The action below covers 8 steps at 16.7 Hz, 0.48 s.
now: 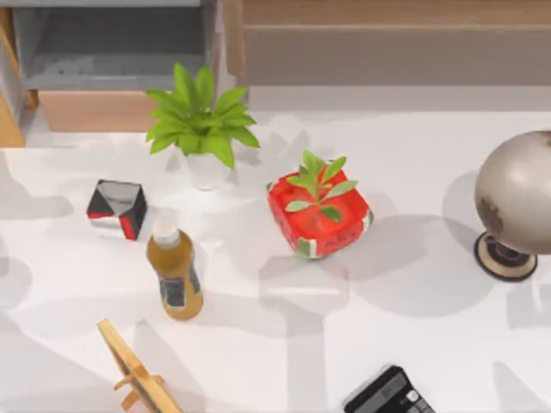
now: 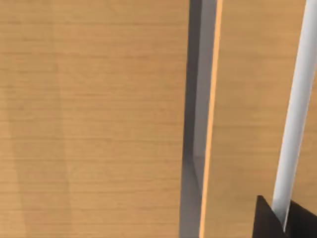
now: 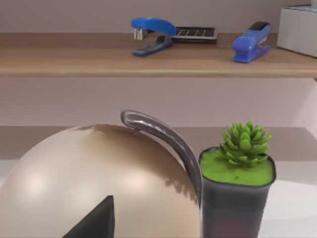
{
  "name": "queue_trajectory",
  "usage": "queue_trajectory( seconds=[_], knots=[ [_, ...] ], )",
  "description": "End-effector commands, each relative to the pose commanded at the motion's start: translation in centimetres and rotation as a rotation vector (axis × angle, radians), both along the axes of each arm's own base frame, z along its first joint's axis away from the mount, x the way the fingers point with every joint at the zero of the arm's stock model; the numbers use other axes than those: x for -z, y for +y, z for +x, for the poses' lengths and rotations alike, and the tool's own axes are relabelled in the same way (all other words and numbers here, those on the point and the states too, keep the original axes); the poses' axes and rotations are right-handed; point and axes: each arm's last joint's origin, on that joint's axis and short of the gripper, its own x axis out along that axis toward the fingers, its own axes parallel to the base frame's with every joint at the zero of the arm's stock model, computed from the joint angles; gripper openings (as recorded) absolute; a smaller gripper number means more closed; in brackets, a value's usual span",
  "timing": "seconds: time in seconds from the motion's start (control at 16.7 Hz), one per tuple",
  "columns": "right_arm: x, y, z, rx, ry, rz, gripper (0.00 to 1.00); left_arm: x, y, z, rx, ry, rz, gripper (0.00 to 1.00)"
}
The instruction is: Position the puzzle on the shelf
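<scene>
shelf: the long light-brown ledge (image 1: 387, 13) runs along the top view's far edge, right of centre, above its grey-brown panel; its front edge lies open to the table.
compartment: a grey-lined open compartment (image 1: 112, 47) sits at the far left, beside the shelf.
table: the white table (image 1: 413, 310) has bare room across the middle right and near centre.
centre: a red cube-shaped planter (image 1: 320, 215) with green leaves stands mid-table, a leafy plant (image 1: 200, 120) in a white pot behind and to its left.
left side: a black-red-white cube (image 1: 116, 209) sits just beside an amber bottle (image 1: 175, 274); a wooden stand (image 1: 138, 379) is at the near edge.
right side: a globe (image 1: 516, 194) stands at the right edge; a calculator (image 1: 389, 396) lies at the near edge.
right wrist view: beyond the globe and a succulent (image 3: 237, 183) in a dark pot, the shelf carries two blue staplers (image 3: 151, 32), a second calculator (image 3: 195, 33) and a white box (image 3: 297, 27).
left wrist view: the left gripper (image 2: 270, 225) is close against wood panels (image 2: 94, 119).
right gripper (image 3: 94, 223): a dark wedge against the globe.
grip: cannot tell for either gripper.
</scene>
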Motion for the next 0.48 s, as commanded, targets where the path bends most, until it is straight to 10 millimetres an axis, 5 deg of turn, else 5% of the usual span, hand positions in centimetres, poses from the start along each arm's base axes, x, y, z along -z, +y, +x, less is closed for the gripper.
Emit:
queue_trajectory(
  seconds=[0.48],
  knots=[
    [0.0, 0.0, 0.0, 0.000, 0.000, 0.000, 1.00, 0.1, 0.1, -5.8, 0.002, 0.004, -0.004, 0.00]
  ],
)
